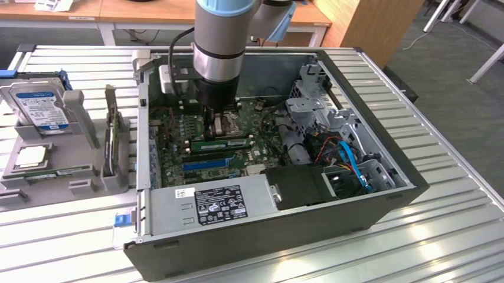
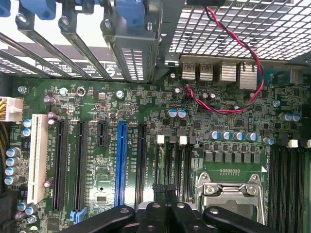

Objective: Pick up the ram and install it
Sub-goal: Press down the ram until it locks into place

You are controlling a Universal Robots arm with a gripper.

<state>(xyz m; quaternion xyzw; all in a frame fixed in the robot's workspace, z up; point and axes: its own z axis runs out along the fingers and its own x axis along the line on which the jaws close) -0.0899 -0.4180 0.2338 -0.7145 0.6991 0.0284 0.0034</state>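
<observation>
The gripper [image 2: 165, 206] hangs inside the open computer case [image 1: 378, 200], low over the motherboard [image 2: 97, 160] near the processor socket [image 2: 233, 191], its jaws closed on nothing. A ram stick [image 1: 221, 143] (green, long and narrow) sits on the board just beside the gripper, toward the power supply [image 1: 212, 203].

Arm's tool [image 1: 214, 118] low inside open computer case [image 1: 378, 200], above motherboard [image 1: 177, 132].
</observation>
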